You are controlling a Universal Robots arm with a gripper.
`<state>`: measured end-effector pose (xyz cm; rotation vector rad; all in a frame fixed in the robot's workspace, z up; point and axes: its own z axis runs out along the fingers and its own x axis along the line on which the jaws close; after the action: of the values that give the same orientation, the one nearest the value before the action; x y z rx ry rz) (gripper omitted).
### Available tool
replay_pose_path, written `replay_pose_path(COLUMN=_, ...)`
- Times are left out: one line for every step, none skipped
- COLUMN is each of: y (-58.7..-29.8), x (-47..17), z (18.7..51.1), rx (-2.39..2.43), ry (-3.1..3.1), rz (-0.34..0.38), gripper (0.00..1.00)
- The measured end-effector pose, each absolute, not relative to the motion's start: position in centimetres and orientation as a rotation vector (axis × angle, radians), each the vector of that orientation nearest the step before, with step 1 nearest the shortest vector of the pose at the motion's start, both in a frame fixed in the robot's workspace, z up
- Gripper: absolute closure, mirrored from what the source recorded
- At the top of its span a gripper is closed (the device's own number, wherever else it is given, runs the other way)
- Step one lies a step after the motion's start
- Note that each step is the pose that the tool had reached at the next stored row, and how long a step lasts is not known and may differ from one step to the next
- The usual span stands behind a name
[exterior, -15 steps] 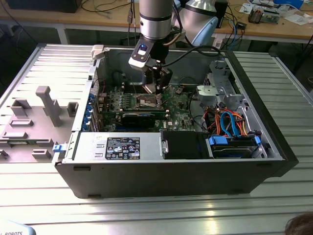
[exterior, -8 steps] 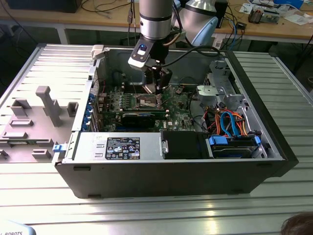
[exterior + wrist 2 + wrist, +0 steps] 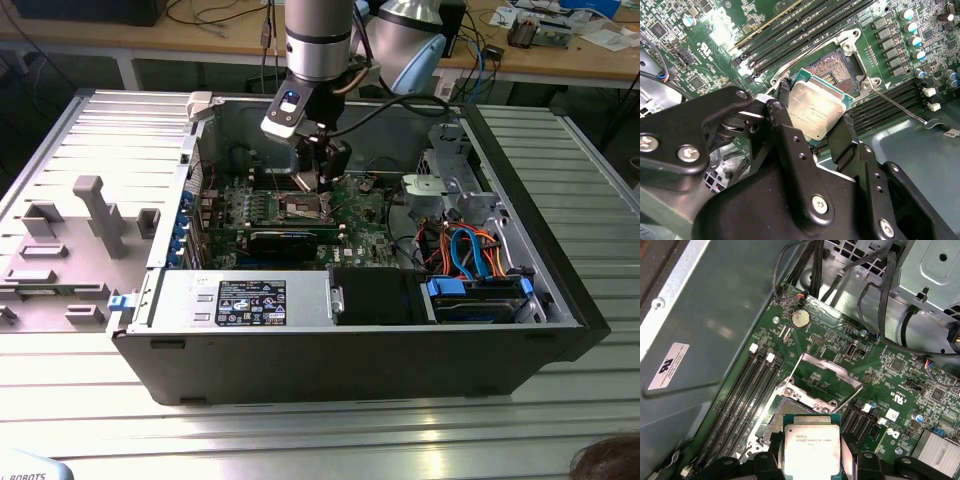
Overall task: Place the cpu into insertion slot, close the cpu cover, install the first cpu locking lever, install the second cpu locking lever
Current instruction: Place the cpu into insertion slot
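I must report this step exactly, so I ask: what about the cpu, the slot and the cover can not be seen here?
- Second wrist view: the cpu, gripped by the tool, hides part of the insertion slot; the gap between them cannot be judged.
- First wrist view: the picture's edge cuts off one side of the cpu.
- Exterior view: the slot is too small for detail; the cpu cover, plain in the first wrist view, is too small there.
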<state>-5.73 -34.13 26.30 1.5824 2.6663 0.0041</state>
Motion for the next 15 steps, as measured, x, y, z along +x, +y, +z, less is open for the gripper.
replay_pose_path(y=-34.13, x=-5.73, z=26.30, rx=1.587, ry=2.664, rz=0.004, gripper=0.45)
replay_pose_path(y=-34.13, x=-5.73, z=26.29, rx=1.591, ry=2.661, rz=0.004, gripper=0.45)
replay_pose_path(y=-34.13, x=-5.73, z=26.28, rx=1.594, ry=2.659, rz=0.004, gripper=0.45)
replay_pose_path(y=-34.13, x=-5.73, z=26.28, rx=1.596, ry=2.658, rz=0.003, gripper=0.45)
replay_pose_path(y=-34.13, x=-5.73, z=26.27, rx=1.598, ry=2.657, rz=0.003, gripper=0.45)
replay_pose_path(y=-34.13, x=-5.73, z=26.27, rx=1.601, ry=2.655, rz=0.003, gripper=0.45)
replay_pose_path(y=-34.13, x=-5.73, z=26.26, rx=1.605, ry=2.653, rz=0.003, gripper=0.45)
replay_pose_path(y=-34.13, x=-5.73, z=26.26, rx=1.607, ry=2.651, rz=0.003, gripper=0.45)
replay_pose_path(y=-34.13, x=-5.73, z=26.26, rx=1.609, ry=2.650, rz=0.003, gripper=0.45)
replay_pose_path(y=-34.13, x=-5.73, z=26.25, rx=1.611, ry=2.649, rz=0.002, gripper=0.45)
replay_pose_path(y=-34.13, x=-5.73, z=26.25, rx=1.612, ry=2.648, rz=0.002, gripper=0.45)
replay_pose_path(y=-34.13, x=-5.73, z=26.25, rx=1.615, ry=2.646, rz=0.002, gripper=0.45)
replay_pose_path(y=-34.13, x=-5.73, z=26.24, rx=1.617, ry=2.645, rz=0.002, gripper=0.45)
replay_pose_path(y=-34.13, x=-5.73, z=26.24, rx=1.619, ry=2.644, rz=0.002, gripper=0.45)
replay_pose_path(y=-34.13, x=-5.73, z=26.23, rx=1.623, ry=2.641, rz=0.002, gripper=0.45)
